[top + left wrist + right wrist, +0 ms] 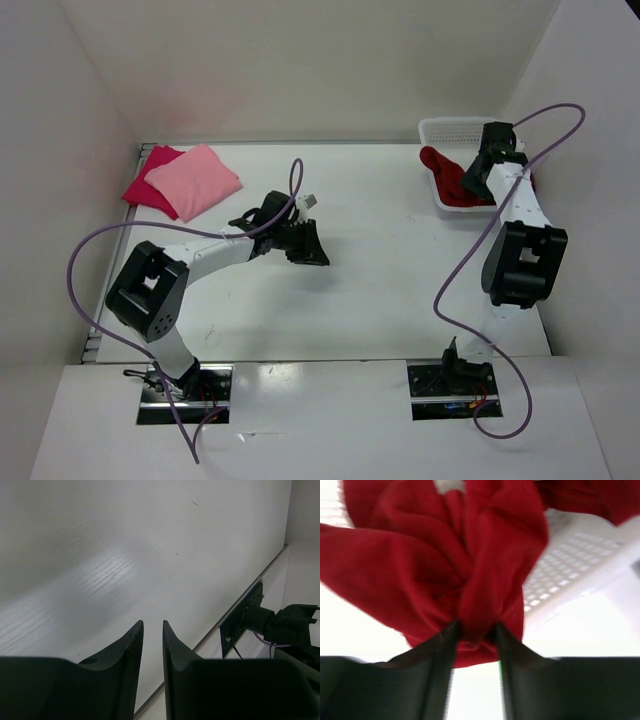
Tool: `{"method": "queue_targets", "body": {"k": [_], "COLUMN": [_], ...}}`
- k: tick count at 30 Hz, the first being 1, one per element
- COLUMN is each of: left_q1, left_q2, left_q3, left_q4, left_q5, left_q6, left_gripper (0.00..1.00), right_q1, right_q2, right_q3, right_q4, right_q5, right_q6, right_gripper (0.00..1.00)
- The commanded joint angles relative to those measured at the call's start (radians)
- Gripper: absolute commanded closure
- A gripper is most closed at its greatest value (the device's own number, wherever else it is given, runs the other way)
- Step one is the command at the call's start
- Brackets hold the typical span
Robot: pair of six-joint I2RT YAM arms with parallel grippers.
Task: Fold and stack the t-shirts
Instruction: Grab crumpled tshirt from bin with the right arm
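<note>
Right gripper (475, 630) is clamped on a bunched fold of the dark red t-shirt (395, 570), soft and heavily creased, spilling over the left rim of the white mesh basket (560, 575) at the table's (380, 280) far right corner. Left gripper (152, 625) hangs over smooth bare tabletop, black fingers down to a narrow slit, holding nothing. Far left, the light pink t-shirt (195, 180) lies folded flat atop the crimson-pink t-shirt (145, 190).
</note>
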Motion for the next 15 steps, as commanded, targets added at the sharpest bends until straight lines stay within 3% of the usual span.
{"method": "queue_targets", "body": {"k": [1, 2, 5, 9, 15], "left_q1": [0.000, 0.000, 0.000, 0.036, 0.164], "left_q2": [0.006, 0.006, -0.014, -0.034, -0.035], "left_q3": [0.027, 0.027, 0.027, 0.016, 0.007], "left_q4": [0.041, 0.041, 0.032, 0.041, 0.063], "left_q5": [0.025, 0.025, 0.006, -0.010, 0.028], "left_q6": [-0.003, -0.003, -0.012, -0.049, -0.160], "left_gripper": [0.70, 0.69, 0.68, 0.64, 0.49], "right_q1": [0.004, 0.004, 0.016, 0.026, 0.078], "right_q2": [-0.020, -0.009, -0.053, -0.184, -0.377], "right_q3": [0.042, 0.060, 0.094, 0.166, 0.335], "right_q4": [0.096, 0.096, 0.136, 0.145, 0.240], "right_q5": [-0.097, -0.112, -0.123, -0.172, -0.528], "right_q6": [-0.015, -0.015, 0.023, 0.043, 0.172], "right_gripper": [0.63, 0.81, 1.00, 1.00, 1.00]}}
